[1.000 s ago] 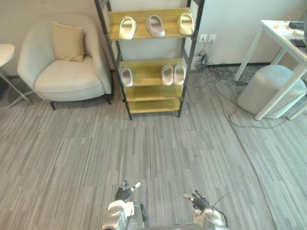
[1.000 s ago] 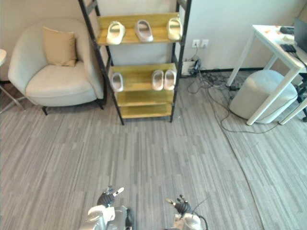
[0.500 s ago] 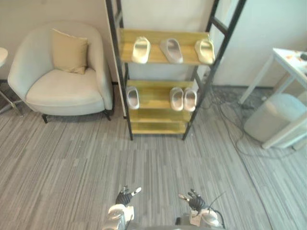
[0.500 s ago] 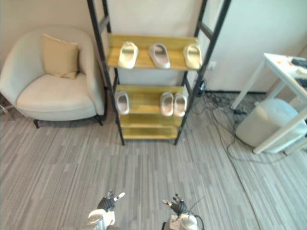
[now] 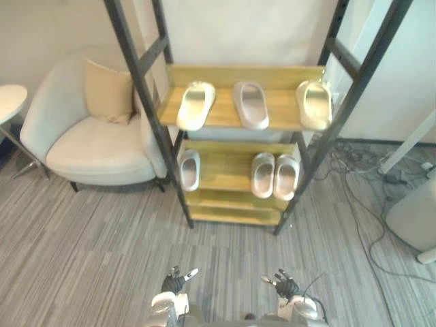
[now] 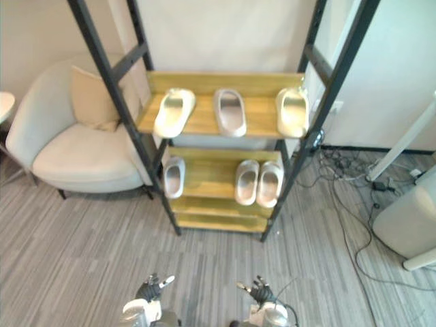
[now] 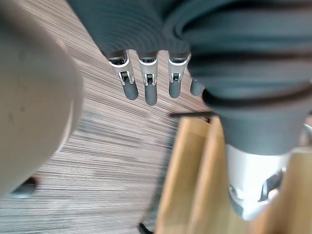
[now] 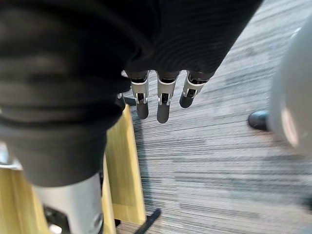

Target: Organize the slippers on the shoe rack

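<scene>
Six slippers are on the shoe rack (image 5: pixel 235 215), three per shelf. On the upper shelf (image 5: pixel 223 113) they are spread out: the left slipper (image 5: pixel 195 105) lies askew, its near end swung toward the rack's left post; the middle slipper (image 5: pixel 251 105) lies nearly straight, its near end a touch to the right; the right slipper (image 5: pixel 314 104) sits at the shelf's right end, just beside the black post. On the lower shelf (image 5: pixel 221 167), a single slipper (image 5: pixel 189 169) lies by the left post, and well apart from it a pair (image 5: pixel 274 176) lies side by side, touching, at the right. Every long axis runs front to back across its shelf; which end is the toe I cannot tell. The left hand (image 5: pixel 178 280) and right hand (image 5: pixel 283 284) hang low over the grey striped carpet (image 5: pixel 88 259) in front of the rack, well apart from it, both with fingers loosely extended and gripping nothing. An armchair (image 5: pixel 95 146) with a cushion (image 5: pixel 109 92) stands to the rack's left.
</scene>
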Controlling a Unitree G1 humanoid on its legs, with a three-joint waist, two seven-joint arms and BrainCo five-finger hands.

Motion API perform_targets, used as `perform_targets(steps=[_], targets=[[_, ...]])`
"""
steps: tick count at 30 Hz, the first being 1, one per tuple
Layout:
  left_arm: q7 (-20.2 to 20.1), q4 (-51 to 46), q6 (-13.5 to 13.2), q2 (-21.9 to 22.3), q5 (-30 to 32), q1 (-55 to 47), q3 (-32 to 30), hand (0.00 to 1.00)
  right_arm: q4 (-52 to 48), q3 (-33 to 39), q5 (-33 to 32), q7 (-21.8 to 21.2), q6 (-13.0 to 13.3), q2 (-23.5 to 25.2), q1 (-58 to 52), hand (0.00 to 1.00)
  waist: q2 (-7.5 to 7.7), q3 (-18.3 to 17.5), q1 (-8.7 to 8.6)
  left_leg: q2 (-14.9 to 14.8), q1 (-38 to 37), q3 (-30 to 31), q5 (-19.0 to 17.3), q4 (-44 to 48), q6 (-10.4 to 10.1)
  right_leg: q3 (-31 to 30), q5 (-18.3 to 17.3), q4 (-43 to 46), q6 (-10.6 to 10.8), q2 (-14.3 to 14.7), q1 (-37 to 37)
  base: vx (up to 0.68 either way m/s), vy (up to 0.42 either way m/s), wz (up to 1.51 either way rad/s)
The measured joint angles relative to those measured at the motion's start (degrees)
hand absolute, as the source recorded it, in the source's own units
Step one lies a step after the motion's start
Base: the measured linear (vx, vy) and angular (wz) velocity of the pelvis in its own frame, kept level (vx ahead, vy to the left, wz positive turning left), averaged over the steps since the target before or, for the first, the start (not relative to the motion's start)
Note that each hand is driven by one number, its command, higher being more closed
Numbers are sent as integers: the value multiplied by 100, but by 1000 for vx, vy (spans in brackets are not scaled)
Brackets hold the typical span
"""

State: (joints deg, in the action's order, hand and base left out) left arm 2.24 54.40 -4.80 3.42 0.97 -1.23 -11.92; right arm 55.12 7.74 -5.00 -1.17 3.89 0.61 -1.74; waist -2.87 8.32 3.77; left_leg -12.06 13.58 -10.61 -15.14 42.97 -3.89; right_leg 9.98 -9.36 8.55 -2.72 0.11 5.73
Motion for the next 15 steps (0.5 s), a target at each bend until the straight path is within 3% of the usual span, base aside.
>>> perform_targets(steps=[1,2,3,4,5,7,9,10,11,12,13,15], targets=[[1,3,0,-2,0,6,17,0,1,5,0,3,2,-5,0,0,6,3,1,125,40,12,35,-604,16,-46,-28,-30,48,-43,51,352,158,-31],[2,20,-5,-9,1,6,64,0,15,7,-1,5,2,-32,-10,0,4,-3,2,334,29,43,317,-1741,49,-131,-116,-85,171,-107,135,361,211,-32],[-1,29,-13,-13,-4,19,84,0,68,-2,0,5,2,-52,-13,0,10,-5,54,472,-17,146,951,-2231,121,-277,-206,-100,283,-140,218,360,233,-38],[0,47,-33,-44,0,40,114,0,135,-10,1,9,-3,-46,-3,0,88,-42,104,586,-144,48,958,-2357,195,-414,-243,-106,335,-208,274,401,209,-33],[4,97,-74,-165,0,44,175,0,227,-118,4,2,5,34,-12,0,305,-172,131,752,-223,-70,926,-2486,318,-600,-194,-219,382,-369,259,432,180,-21],[-7,97,-85,-224,-2,53,181,0,235,-149,21,2,3,140,-54,0,407,-223,151,785,-179,-200,677,-2227,441,-808,-167,-140,405,-484,267,473,207,-15],[-5,99,-87,-224,-2,54,178,0,234,-229,49,-10,0,169,-54,0,406,-229,240,825,-460,-402,507,-2307,499,-1012,-153,275,423,-548,180,294,167,-44],[-6,124,-78,-219,-1,49,179,0,231,-322,59,-29,2,156,-52,0,365,-238,281,833,-733,-530,442,-2508,520,-1119,-162,920,444,-558,-51,189,123,-52],[-6,146,-71,-224,-1,45,184,0,224,-367,63,-39,3,158,-54,0,350,-234,267,844,-873,-585,428,-2619,527,-1153,-148,1402,604,-571,-241,204,151,-45],[-12,180,-50,-236,-1,30,198,0,195,-409,73,-57,-3,169,-70,0,319,-219,245,876,-1138,-609,357,-2810,549,-1146,-40,2518,928,-647,-746,191,129,-20],[-11,230,-24,-264,-1,41,248,0,178,-392,74,-63,19,164,-48,0,330,-205,233,929,-1361,-618,288,-2876,561,-1013,-142,3315,955,-765,-1071,191,114,-8],[-11,264,23,-266,-1,42,291,0,191,-387,75,-59,17,147,-73,0,377,-235,196,1011,-1686,-593,240,-3043,562,-659,-376,3572,866,-985,-1266,238,66,19]])
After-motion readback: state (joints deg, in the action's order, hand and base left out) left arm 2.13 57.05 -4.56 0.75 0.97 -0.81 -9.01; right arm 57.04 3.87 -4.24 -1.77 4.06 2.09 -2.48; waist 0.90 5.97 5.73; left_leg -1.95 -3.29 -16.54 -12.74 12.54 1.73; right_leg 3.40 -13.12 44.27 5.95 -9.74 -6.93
